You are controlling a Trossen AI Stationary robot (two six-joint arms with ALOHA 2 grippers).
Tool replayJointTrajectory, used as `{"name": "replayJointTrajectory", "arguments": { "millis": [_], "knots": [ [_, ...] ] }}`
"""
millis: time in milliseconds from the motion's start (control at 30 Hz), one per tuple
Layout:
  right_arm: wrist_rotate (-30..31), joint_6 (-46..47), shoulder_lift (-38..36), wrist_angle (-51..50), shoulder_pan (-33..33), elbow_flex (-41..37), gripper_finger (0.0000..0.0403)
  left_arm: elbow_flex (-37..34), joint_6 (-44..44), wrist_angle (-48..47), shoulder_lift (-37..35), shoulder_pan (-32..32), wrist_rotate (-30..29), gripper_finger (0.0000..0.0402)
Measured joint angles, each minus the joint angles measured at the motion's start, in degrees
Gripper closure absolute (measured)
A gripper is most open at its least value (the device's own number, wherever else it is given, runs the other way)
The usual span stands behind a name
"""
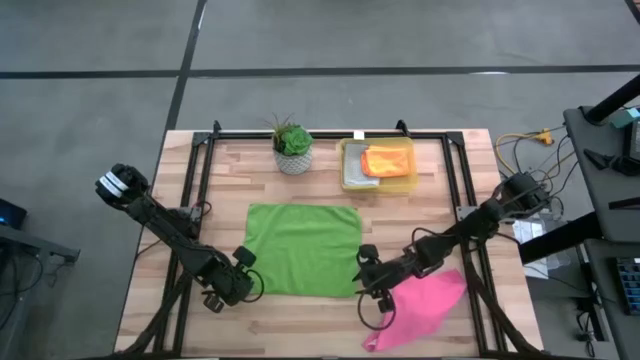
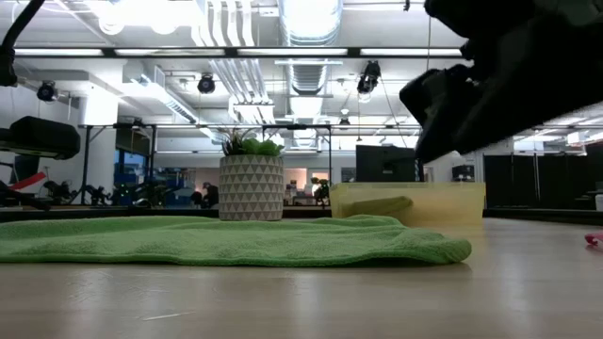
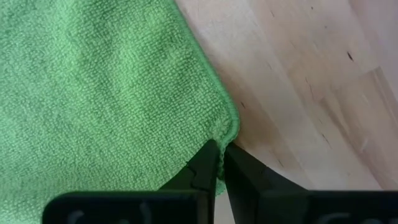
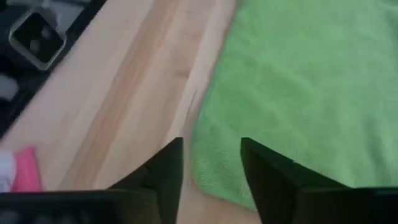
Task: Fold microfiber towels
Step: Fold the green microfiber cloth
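Note:
The green towel (image 1: 303,250) lies spread flat on the wooden table, seen also in the low view (image 2: 236,240). My left gripper (image 1: 243,282) is shut at its near left corner (image 3: 219,163). My right gripper (image 1: 366,274) stands open at the towel's near right corner (image 4: 211,165), with the towel's edge (image 4: 208,155) showing between its fingers. A pink towel (image 1: 422,306) lies crumpled on the table under the right arm. An orange towel (image 1: 384,160) lies in the yellow bin (image 1: 404,183). My left gripper pinches the green towel's near left corner (image 3: 226,135) between its two fingers, at the very hem. The fingers come from above, pointing steeply down. The towel lies flat on the table, slack. My right gripper: its open fingers are above the towel and do not touch it.
A potted plant (image 1: 292,150) stands at the far middle, left of the yellow bin. A black frame (image 1: 330,133) runs along the table's far edge and sides. Bare wood shows along the near edge (image 1: 300,325).

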Motion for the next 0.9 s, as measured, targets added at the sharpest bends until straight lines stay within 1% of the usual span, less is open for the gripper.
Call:
{"name": "replayJointTrajectory", "arguments": {
  "millis": [100, 167, 267, 333, 400, 467, 533, 633, 667, 767, 800, 833, 900],
  "knots": [
    [-1.0, -6.3, 2.5, -0.3, 0.3, 0.7, 0.0223, 0.0, 0.0, 0.2, 0.0, 0.0, -0.1, 0.0387],
    [-2.5, -9.8, 5.1, -0.4, 0.3, 2.0, 0.0215, 0.0, 0.0, 0.4, 0.0, 0.0, -0.1, 0.0387],
    [-1.7, -11.9, 9.3, -4.0, 0.3, 4.5, 0.0214, 0.0, 0.0, 0.5, -0.1, 0.0, -0.3, 0.0387],
    [-0.7, -12.3, 11.7, -6.7, 0.3, 6.5, 0.0221, 0.0, -0.5, 0.6, -0.1, 0.0, -0.4, 0.0387],
    [1.5, -12.4, 13.5, -10.1, 0.3, 8.7, 0.0236, -0.1, -1.5, 0.6, -0.1, 0.0, -0.4, 0.0387],
    [3.2, -12.3, 14.6, -14.1, 0.4, 10.9, 0.0262, -0.1, -1.7, 0.7, -0.1, 0.0, -0.4, 0.0387],
    [3.9, -12.1, 14.9, -16.8, 0.7, 12.5, 0.0301, 0.0, -1.9, 0.6, -0.5, 0.0, -0.4, 0.0394],
    [4.7, -11.5, 13.6, -18.5, 0.8, 13.3, 0.0371, 0.2, -3.5, 0.5, -2.7, -0.2, -0.5, 0.0399],
    [5.7, -11.5, 13.1, -19.5, 0.8, 13.4, 0.0381, 0.3, -3.9, 0.5, -3.8, -0.4, -0.7, 0.04],
    [6.4, -9.3, 11.0, -21.2, 0.7, 13.9, 0.039, 0.0, -4.6, 0.4, -7.2, -0.9, -1.4, 0.0401],
    [4.9, -8.4, 10.0, -22.1, 0.7, 14.0, 0.0392, 0.0, -4.7, 1.0, -8.6, -1.2, -1.1, 0.0401],
    [2.3, -7.5, 9.3, -22.8, 0.9, 14.0, 0.0393, 0.0, -4.7, 2.0, -9.7, -1.3, 0.4, 0.0401],
    [-4.3, -5.7, 8.3, -23.3, 1.0, 13.6, 0.0393, -0.6, -4.6, 5.9, -11.5, -1.4, 6.3, 0.0401]
  ]
}}
